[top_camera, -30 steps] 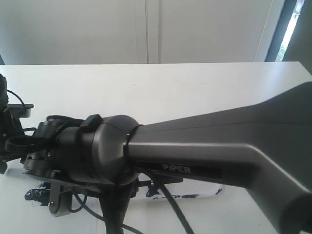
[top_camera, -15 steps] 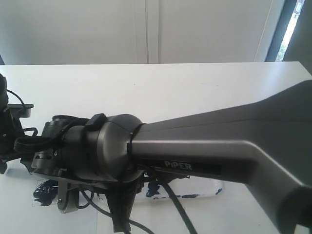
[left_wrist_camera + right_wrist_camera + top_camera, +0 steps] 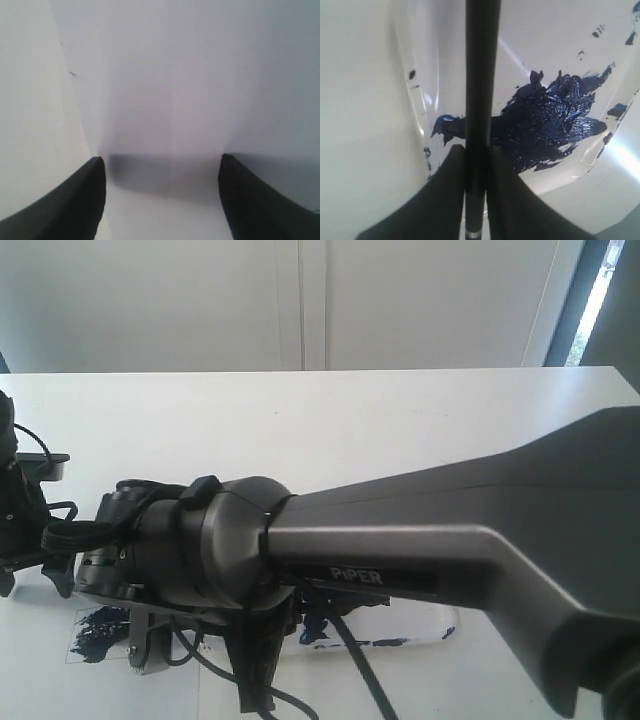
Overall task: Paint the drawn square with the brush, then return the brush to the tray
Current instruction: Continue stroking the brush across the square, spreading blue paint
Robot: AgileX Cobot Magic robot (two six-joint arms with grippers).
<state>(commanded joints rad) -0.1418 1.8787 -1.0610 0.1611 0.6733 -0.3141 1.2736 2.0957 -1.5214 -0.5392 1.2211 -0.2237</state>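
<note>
Gripping the brush [image 3: 482, 90] narrowly, the right end effector [image 3: 476, 150] hung directly above the tray [image 3: 535, 45], shaft crossing its paint blotch [image 3: 550, 120]; the left end effector [image 3: 161, 158] gaped empty.

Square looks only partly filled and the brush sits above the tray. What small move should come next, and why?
Probably lower the brush into the tray for more paint: the drawn square looks only partly filled with blue, and the right claw grips the brush directly over the tray's paint blob.

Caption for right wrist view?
Right gripper holds thin black brush across white shallow tray with dark blue paint blotch.
</note>
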